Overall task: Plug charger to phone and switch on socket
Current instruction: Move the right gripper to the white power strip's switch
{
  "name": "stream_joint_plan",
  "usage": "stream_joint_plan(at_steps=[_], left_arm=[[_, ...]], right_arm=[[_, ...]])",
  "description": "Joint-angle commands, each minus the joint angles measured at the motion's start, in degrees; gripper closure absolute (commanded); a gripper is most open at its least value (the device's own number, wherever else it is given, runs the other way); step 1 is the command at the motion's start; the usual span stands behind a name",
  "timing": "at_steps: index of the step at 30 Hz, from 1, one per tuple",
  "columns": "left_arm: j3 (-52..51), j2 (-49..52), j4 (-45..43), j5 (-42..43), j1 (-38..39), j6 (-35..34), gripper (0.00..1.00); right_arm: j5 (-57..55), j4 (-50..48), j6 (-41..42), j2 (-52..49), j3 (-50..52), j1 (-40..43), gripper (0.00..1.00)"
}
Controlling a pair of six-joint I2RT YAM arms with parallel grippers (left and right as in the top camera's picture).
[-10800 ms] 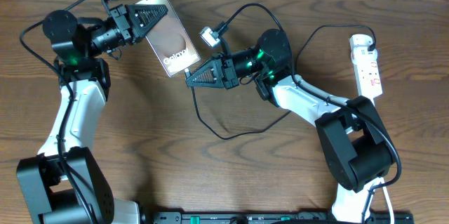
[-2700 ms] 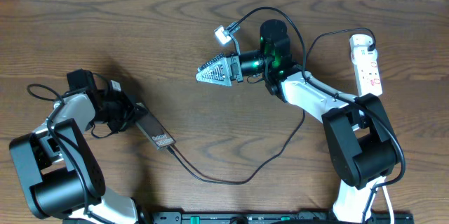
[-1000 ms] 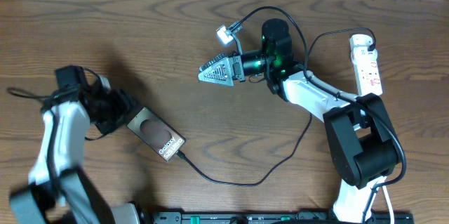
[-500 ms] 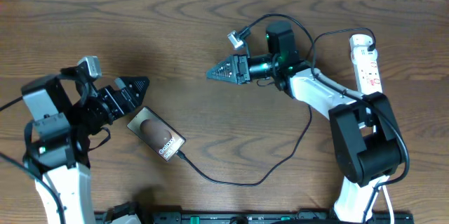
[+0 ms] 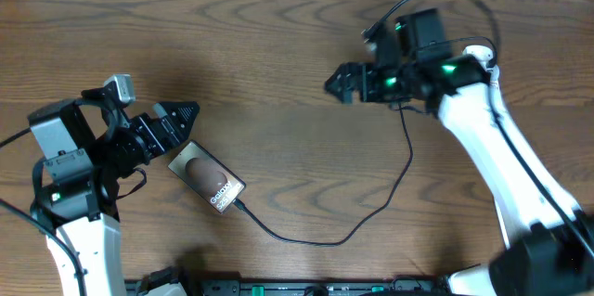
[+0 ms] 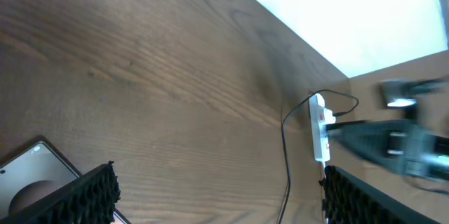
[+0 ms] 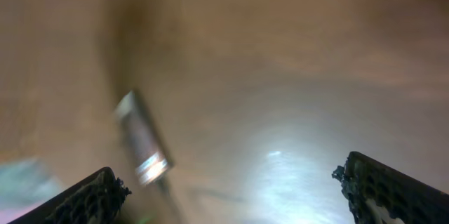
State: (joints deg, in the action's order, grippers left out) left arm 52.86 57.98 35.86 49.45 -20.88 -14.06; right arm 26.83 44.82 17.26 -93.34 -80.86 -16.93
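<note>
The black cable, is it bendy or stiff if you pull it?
Probably floppy: the cable lies in a loose curve. It looks thin, so likely light. Pulling it might drag the phone, since its end meets the phone.

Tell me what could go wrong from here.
1. The charger loops up to the blurred right arm; a snag could pull its plug from the phone.
2. That arm hides most of the socket from overhead, so its switch may be missed.
</note>
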Motion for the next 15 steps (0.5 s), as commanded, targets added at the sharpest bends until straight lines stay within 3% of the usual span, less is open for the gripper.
stream_joint_plan(at_steps=[1,5,8,11,15], left_arm=[[0.90,2.01,0.09,0.87,-0.02,0.94,0.10],[0.90,3.72,0.07,0.87,-0.02,0.94,0.10],[0.90,4.22,0.04,0.87,-0.02,0.94,0.10],[0.90,4.20,-0.22,0.87,-0.02,0.94,0.10],[0.90,4.20,-0.37,0.87,-0.02,0.94,0.10]], right_arm=[[-22.73,2.34,-2.34,6.38,-3.85,0.96,0.01],[-35.69,2.91,0.11,10.97,-4.59,4.81,0.01],[-37.77,2.99,0.02,12.39,-4.59,10.91,0.01],[-34.80,2.97,-1.60,11.91,-4.59,19.15,0.01],[-22.25,2.99,-6.43,8.96,-4.59,30.80,0.01]])
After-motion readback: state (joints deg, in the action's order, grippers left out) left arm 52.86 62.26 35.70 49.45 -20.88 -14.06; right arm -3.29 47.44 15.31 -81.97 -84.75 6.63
